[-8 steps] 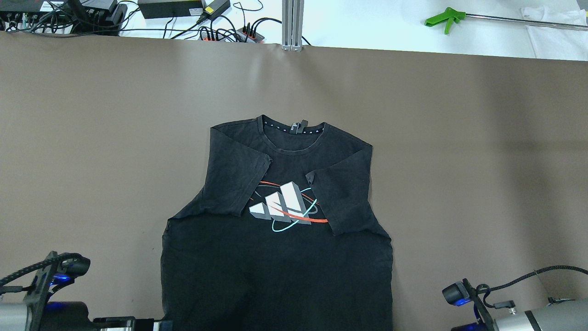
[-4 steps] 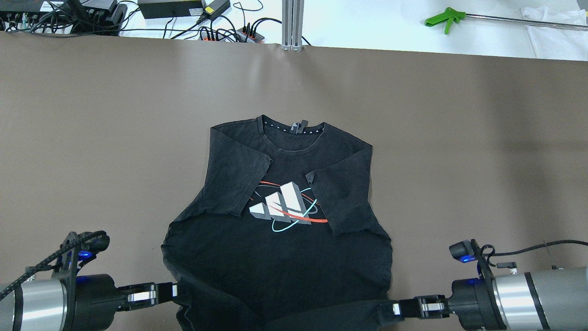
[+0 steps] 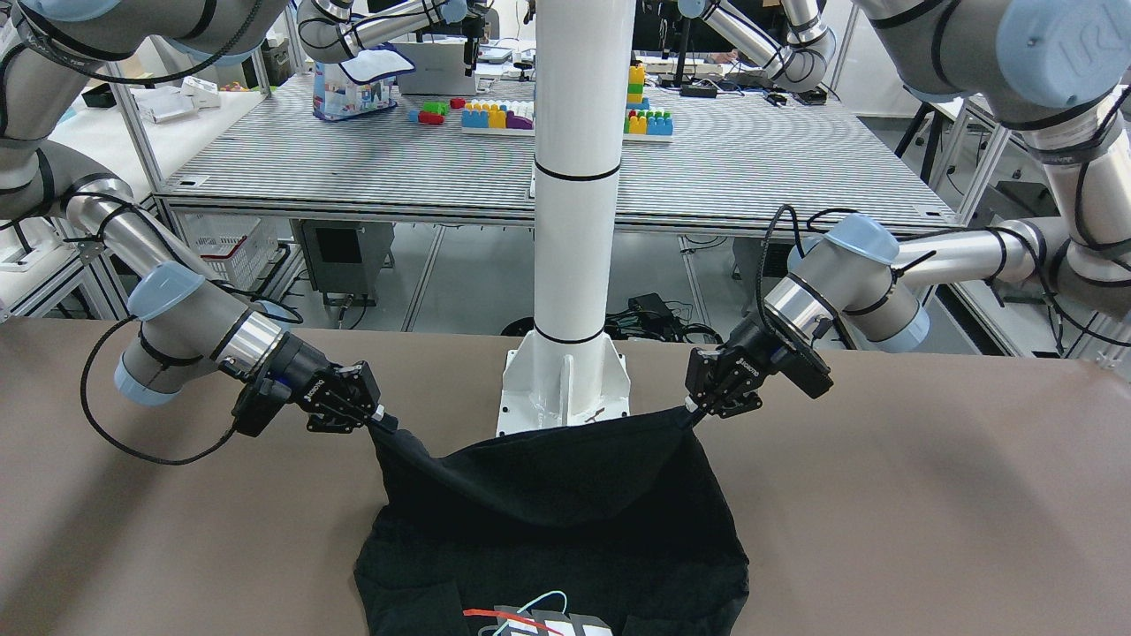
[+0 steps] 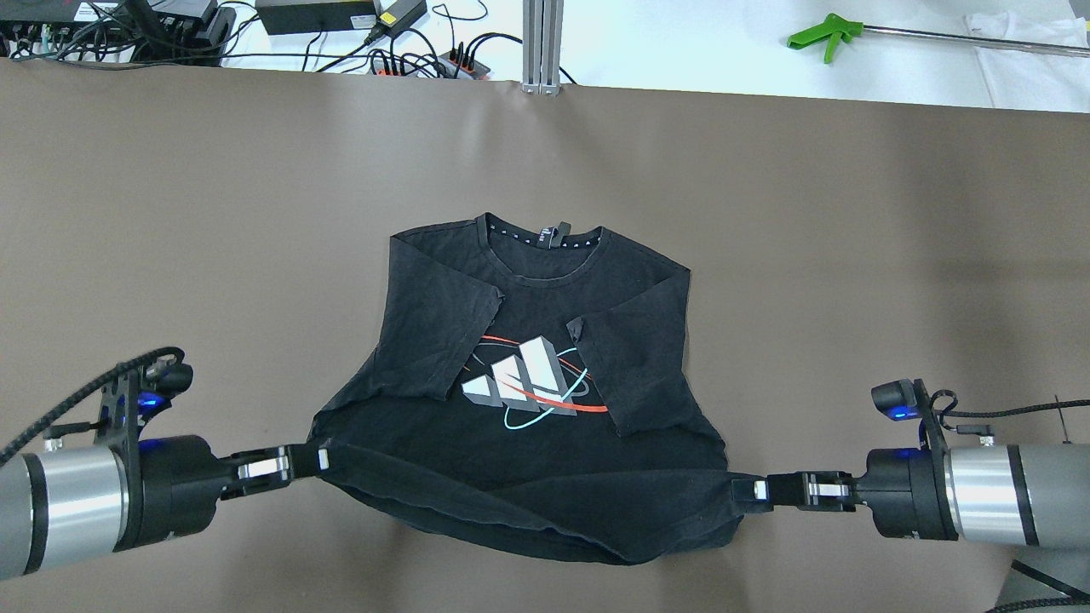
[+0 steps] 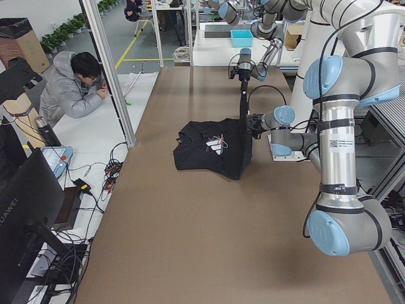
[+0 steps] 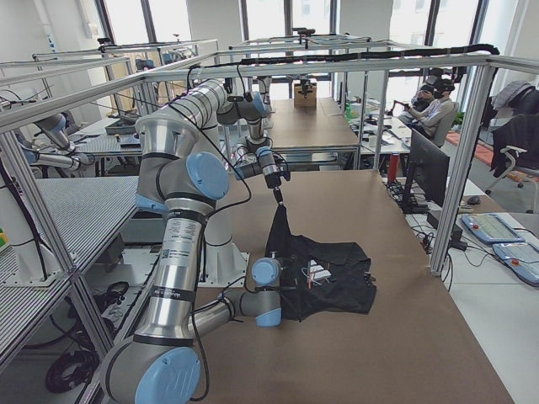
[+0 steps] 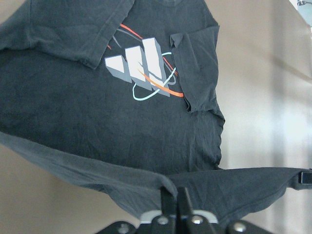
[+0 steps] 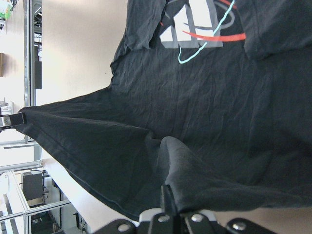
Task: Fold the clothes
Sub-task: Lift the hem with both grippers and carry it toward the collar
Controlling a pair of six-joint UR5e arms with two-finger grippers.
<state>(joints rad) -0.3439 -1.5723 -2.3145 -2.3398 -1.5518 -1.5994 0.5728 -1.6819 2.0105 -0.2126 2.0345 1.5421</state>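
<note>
The black T-shirt (image 4: 545, 298) lies chest-up in the middle of the brown counter (image 4: 851, 255), collar toward the far side and both sleeves turned in over the printed logo (image 4: 519, 379). The left claw (image 4: 322, 460) is clenched on one hem corner and the right claw (image 4: 742, 494) on the other, so the hem hangs off the counter in a sagging band between them. It looks to me like the bottom-to-collar fold. To do it well, both arms should travel together at one height, with the hem pulled just taut enough not to drag, and let go only once it lies level with the shoulders. From the wrist cameras the fingertips are buried in cloth, so I cannot tell whether both layers are pinched. The front view cuts off the collar end.
</note>
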